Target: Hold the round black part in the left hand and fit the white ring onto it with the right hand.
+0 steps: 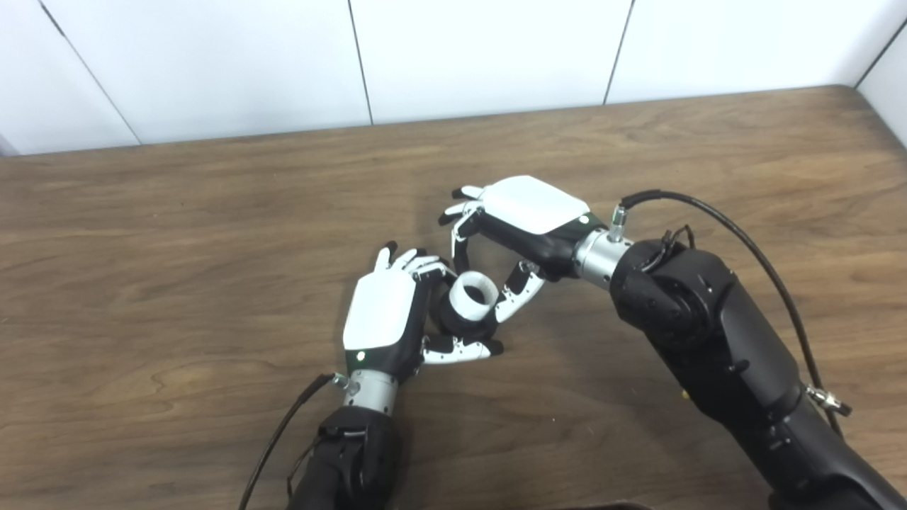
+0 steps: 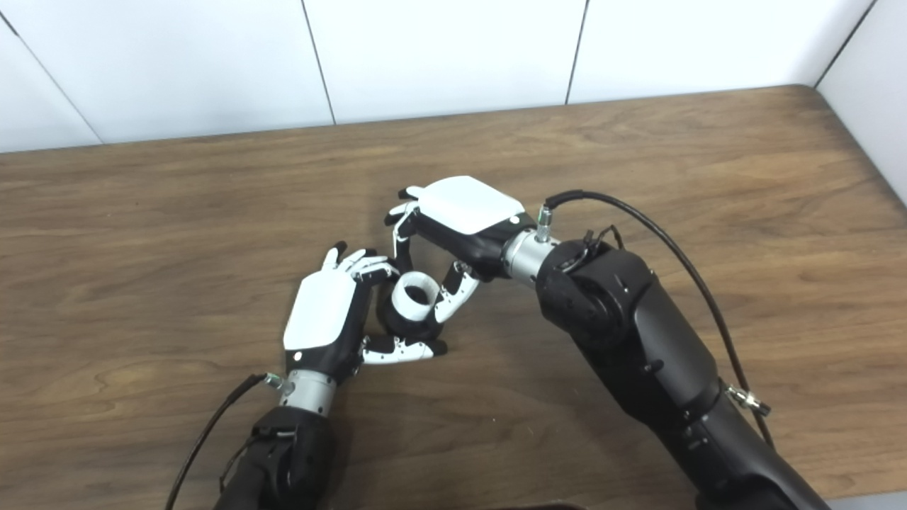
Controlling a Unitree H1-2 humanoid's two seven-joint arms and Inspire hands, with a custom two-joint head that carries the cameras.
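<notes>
My left hand [image 1: 386,312] rests low over the table, shut on the round black part [image 1: 459,324], which sits between its fingers and thumb. The white ring [image 1: 464,306] stands on top of the black part, its opening facing up. My right hand [image 1: 528,209] reaches in from the right, palm down. Its fingers curl down at the ring's far side and its thumb touches the near right side, so it pinches the ring. The near side of the black part shows between the ring and the left hand's thumb.
The wooden table [image 1: 177,234] stretches out on all sides of the hands. A white panelled wall [image 1: 482,49] runs along its back edge. The table's right edge [image 2: 861,152] shows at the far right. A black cable [image 1: 744,244] loops off the right forearm.
</notes>
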